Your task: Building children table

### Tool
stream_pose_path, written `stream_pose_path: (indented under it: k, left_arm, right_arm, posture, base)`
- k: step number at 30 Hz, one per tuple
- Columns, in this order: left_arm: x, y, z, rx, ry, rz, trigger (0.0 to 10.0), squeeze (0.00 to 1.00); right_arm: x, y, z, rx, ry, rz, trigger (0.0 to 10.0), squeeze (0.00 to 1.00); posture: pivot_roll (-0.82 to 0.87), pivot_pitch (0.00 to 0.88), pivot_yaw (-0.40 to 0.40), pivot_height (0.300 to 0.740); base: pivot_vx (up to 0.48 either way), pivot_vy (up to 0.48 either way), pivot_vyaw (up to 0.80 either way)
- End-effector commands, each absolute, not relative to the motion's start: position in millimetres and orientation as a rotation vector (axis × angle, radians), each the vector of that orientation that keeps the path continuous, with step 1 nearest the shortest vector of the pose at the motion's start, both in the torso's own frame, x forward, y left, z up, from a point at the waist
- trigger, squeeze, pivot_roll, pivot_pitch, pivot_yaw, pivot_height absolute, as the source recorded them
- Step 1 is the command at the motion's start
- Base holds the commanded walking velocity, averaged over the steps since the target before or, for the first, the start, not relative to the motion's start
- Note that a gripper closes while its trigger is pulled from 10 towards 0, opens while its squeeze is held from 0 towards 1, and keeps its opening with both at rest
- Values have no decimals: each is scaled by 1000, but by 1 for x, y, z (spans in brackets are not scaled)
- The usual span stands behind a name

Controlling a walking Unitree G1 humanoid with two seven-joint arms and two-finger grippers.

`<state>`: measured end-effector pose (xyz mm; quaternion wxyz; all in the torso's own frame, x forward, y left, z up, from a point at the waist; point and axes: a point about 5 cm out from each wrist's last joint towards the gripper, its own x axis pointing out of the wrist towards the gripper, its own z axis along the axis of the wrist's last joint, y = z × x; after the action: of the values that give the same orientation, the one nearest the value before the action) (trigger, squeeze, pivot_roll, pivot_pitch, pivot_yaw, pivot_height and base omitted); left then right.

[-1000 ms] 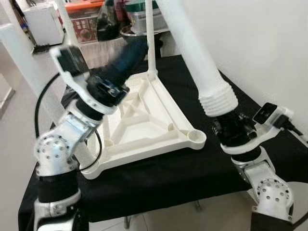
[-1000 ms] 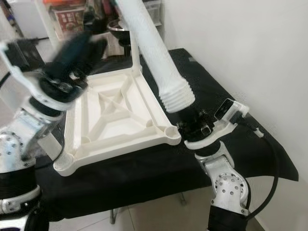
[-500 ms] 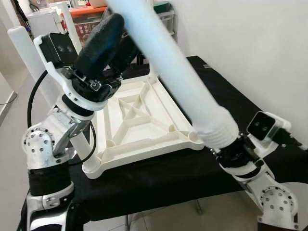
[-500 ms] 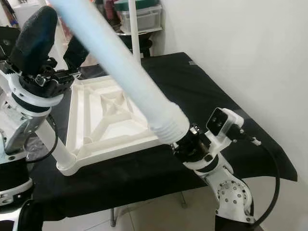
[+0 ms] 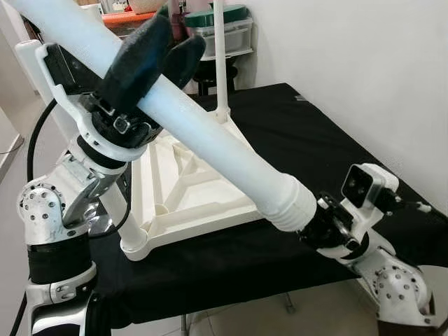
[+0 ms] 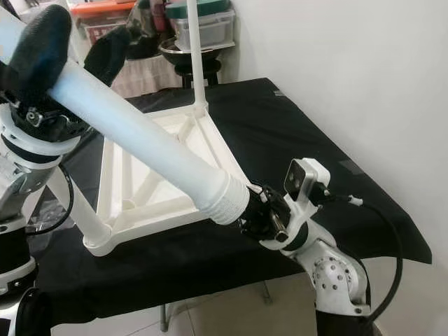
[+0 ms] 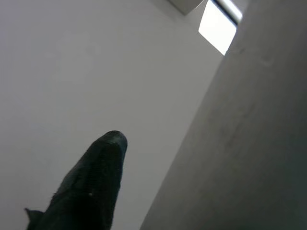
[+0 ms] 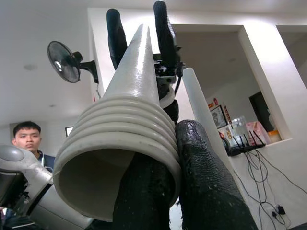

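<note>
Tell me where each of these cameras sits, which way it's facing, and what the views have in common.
Left eye view: head camera, looking down at the upturned white table top on the black cloth; both arms show.
Right eye view: the same scene, from its stereo twin.
Left wrist view: looks along a black finger past the table leg.
Right wrist view: looks up the leg's threaded end to the left gripper.
All share the leg, held by the right gripper.

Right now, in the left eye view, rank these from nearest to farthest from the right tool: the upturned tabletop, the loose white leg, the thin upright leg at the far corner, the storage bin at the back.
1. Loose white leg: its ribbed end is gripped in the right tool.
2. Upturned tabletop: on the black cloth, toward the robot's left.
3. Thin upright leg: at the tabletop's far corner.
4. Storage bin: beyond the table, at the back.
</note>
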<state>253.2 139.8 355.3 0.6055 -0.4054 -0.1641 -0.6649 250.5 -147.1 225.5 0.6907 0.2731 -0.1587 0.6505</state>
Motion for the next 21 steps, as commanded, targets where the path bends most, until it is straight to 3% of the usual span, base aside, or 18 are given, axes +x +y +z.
stream_pose_path:
  k: [1, 13, 14, 20, 21]
  left_arm:
    - [247, 137, 358, -894, -358, -1570, 0, 0]
    - [241, 152, 373, -822, -404, -1549, 0, 0]
    - [241, 155, 377, -820, -423, -1541, 0, 0]
    - [241, 160, 384, -822, -457, -1528, 0, 0]
    - [241, 172, 399, -808, -522, -1497, 0, 0]
  right_arm:
    - [250, -142, 227, 585, -336, 1494, 10000, 0]
    - [266, -141, 228, 607, -339, 1404, 10000, 0]
    - [271, -141, 228, 632, -335, 1369, 10000, 1000]
    - [276, -143, 229, 669, -342, 1326, 10000, 1000]
    - [275, -145, 223, 690, -331, 1304, 10000, 1000]
  posture:
    - [-40, 29, 64, 740]
    - [-29, 22, 47, 740]
    - [-28, 21, 46, 740]
    - [-27, 19, 40, 740]
    - [-26, 19, 35, 740]
  base:
    - [0, 0, 0]
    - [0, 0, 0]
    - [0, 0, 0]
    - [0, 0, 0]
    - [0, 0, 0]
